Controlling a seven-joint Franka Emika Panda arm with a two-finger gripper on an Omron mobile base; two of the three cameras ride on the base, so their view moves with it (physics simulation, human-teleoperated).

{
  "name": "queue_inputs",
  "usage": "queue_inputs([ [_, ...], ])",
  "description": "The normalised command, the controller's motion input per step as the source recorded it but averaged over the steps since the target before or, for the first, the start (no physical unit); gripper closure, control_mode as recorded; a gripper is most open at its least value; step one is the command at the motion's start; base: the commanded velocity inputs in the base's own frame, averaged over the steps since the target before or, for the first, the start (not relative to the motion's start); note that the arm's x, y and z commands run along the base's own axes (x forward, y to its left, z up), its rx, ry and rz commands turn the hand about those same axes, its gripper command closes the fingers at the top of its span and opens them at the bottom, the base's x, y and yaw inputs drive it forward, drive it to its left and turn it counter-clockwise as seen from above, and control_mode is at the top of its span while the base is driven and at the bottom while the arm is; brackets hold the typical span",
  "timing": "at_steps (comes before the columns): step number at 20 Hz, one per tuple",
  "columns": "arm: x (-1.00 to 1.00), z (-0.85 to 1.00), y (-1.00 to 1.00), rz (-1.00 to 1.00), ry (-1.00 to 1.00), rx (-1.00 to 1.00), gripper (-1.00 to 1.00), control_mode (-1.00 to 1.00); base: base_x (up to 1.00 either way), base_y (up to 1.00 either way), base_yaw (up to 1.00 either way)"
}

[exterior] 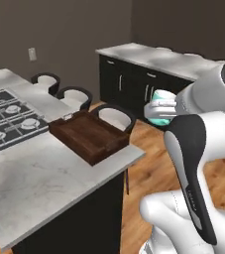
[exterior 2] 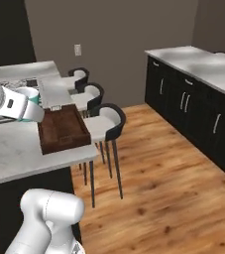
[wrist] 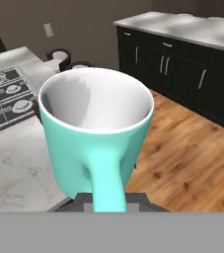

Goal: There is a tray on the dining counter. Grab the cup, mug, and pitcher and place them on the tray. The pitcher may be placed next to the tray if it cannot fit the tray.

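The hand (wrist: 108,200) pinches the mug (wrist: 96,136) by its handle, fingers pressed together on that narrow strip, so the teal body stands upright ahead of the fingers with its pale mouth open to the hand camera. Gripping the handle keeps the cup walls clear and lets the base go down flat when it is set.

In the left base view the mug (exterior: 159,107) hangs in the air to the right of the surface (exterior: 39,173), above the wooden floor (exterior: 148,163) and not yet over the marble. It rides high enough to clear the tray's rim on the way in.

The tray (exterior: 88,135) lies at the near right corner of the surface, just beside the edge and right up against the cooktop (exterior: 7,121) on the left. That corner spot suits a reach from the stool side. Its floor is bare, so none of the three vessels is placed.

My judgement: the carry is under way, and the next need is a move left over the tray.
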Motion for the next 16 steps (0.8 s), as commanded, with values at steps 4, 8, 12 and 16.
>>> queue_inputs([
  [4,0.0,0.0,0.0,0.0,0.0,0.0,1.0,1.0,0.7,-0.4,0.49],
  [8,0.0,0.0,0.0,0.0,0.0,0.0,1.0,1.0,0.51,-0.23,0.49],
  [12,0.0,0.0,0.0,0.0,0.0,0.0,1.0,1.0,0.43,-0.15,0.49],
  [16,0.25,-0.09,-0.05,0.23,0.11,0.02,1.0,-1.0,0.19,-0.05,0.23],
])
